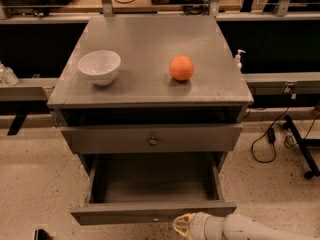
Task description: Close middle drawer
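Note:
The middle drawer (155, 184) of the grey cabinet is pulled far out. It is an empty shallow box, and its flat front (120, 215) with a small round knob (156, 218) faces me at the bottom of the view. The top drawer (153, 138) above it stands slightly out from the cabinet. My gripper (184, 226) comes in from the bottom right on a pale arm (240, 229). Its tip is just below and right of the middle drawer's knob, at the drawer front. The third drawer is hidden.
A white bowl (99, 67) and an orange (181, 67) sit on the cabinet top (150, 44). Cables (265, 139) and a black stand leg (302, 151) lie on the speckled floor at right. A bench frame with rails runs behind the cabinet.

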